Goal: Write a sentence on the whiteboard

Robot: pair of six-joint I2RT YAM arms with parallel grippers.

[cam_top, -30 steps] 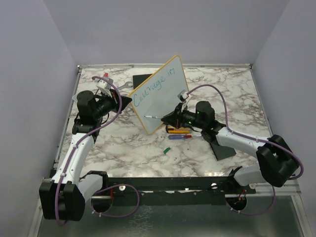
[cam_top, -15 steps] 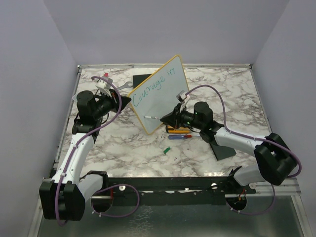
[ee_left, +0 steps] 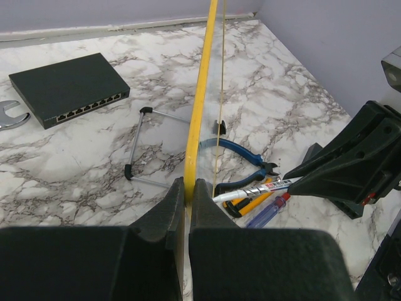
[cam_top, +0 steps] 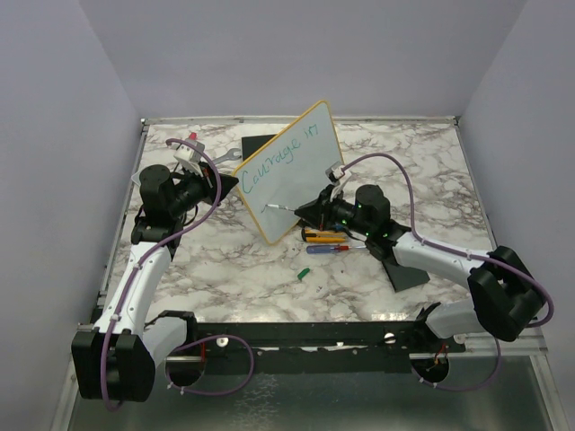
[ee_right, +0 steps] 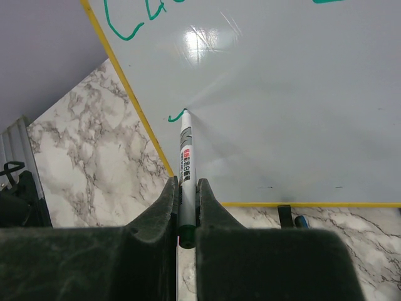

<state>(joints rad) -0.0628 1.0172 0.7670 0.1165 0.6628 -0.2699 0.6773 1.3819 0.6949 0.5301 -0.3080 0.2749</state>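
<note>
R claw (ee_right: pixel 186 185): pinched tight on a marker (ee_right: pixel 187 157), barrel clamped betw. the two fingers, nib fwd. Nib touches the whiteboard (ee_right: pixel 282 94) low on its face, nr the yellow rim. A short teal hook sits right at the tip. Glare patch on the board above the nib.

L claw (ee_left: pixel 188 188): closed on the board's edge, the yellow rim running straight up from betw. the fingers in the wrist view. Board is held on edge, tilted. Can't tell if its lowest corner rests on the table (cam_top: pixel 225 260).

Top view: whiteboard (cam_top: pixel 301 189) is mid-table betw. my two arms. L claw (cam_top: pixel 229 182) is at its left edge. R claw (cam_top: pixel 305 213) is at the lower part of its face w/ marker (cam_top: pixel 280 209) pointing left.

The sentence (cam_top: pixel 280 154): one slanted cursive line, teal, reads approx. "Courage in", along the upper part of the board. Below it, only the hook.

L wrist view, past the board: wire stand (ee_left: pixel 135 141), blue-handled pliers (ee_left: pixel 238 149), black box (ee_left: pixel 69 89) w/ a row of ports, wrench (ee_left: pixel 9 115) end at the frame's left edge.

Top view, under the R claw: yellow tool (cam_top: pixel 322 237) and blue-red tool (cam_top: pixel 325 249) lie on the marble just beside the board's low corner. Green cap (cam_top: pixel 303 273) lies alone, nearer the bases. Black wedge piece (cam_top: pixel 406 271) sits beside my R forearm.
</note>
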